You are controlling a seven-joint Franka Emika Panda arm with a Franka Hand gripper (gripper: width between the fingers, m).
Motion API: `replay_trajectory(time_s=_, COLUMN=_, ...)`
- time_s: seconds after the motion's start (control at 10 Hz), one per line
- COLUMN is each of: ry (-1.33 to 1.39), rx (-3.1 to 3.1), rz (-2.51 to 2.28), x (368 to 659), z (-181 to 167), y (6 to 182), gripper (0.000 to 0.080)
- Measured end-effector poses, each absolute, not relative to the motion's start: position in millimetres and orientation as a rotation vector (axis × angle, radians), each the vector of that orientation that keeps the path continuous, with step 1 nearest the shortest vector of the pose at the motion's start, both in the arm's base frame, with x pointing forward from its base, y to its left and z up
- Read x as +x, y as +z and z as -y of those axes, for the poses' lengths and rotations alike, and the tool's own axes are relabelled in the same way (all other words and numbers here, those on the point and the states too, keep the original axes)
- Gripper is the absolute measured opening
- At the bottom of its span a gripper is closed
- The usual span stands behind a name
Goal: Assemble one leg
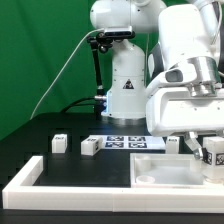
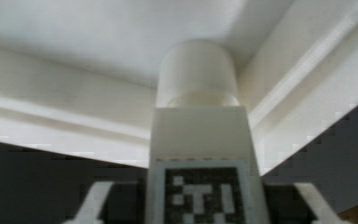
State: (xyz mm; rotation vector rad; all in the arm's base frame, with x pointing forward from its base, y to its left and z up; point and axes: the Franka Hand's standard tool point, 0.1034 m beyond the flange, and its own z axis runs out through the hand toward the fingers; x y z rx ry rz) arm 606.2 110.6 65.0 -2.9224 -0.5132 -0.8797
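My gripper (image 1: 211,150) is shut on a leg (image 1: 214,154), a small white peg-like block with a black-and-white tag. It holds the leg at the exterior view's right, just over the far right part of the large white panel (image 1: 160,172). In the wrist view the leg (image 2: 202,120) stands between my fingers (image 2: 98,200), tag toward the camera, its rounded end pointing at the panel's raised edges (image 2: 69,95). The gripper (image 2: 202,208) closes on the leg's tagged base. Three more legs (image 1: 60,143) (image 1: 89,146) (image 1: 172,143) lie on the black table.
The marker board (image 1: 125,142) lies flat behind the panel, in front of the robot base (image 1: 122,90). The long white border frame (image 1: 28,178) runs along the table's front and the exterior view's left. A green backdrop stands behind.
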Motion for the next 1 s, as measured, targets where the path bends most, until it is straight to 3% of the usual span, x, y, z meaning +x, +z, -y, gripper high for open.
replay_trajectory(time_s=0.1, ry=-0.879, rx=-2.922, rz=0.513, x=606, z=-111, y=65.0, gripper=0.0456)
replay_trajectory(time_s=0.2, ry=-0.879, rx=-2.923, rz=0.513, x=606, z=-111, y=64.9, gripper=0.0456)
replay_trajectory(time_s=0.3, ry=-0.879, rx=-2.923, rz=0.513, x=606, z=-111, y=64.9, gripper=0.0609)
replay_trajectory(time_s=0.7, ry=-0.867, rx=-2.926, rz=0.514, x=606, z=-110, y=64.8, gripper=0.0647)
replay_trajectory(time_s=1.0, ry=-0.833, rx=-2.936, rz=0.525, x=610, z=-110, y=86.3, gripper=0.0649)
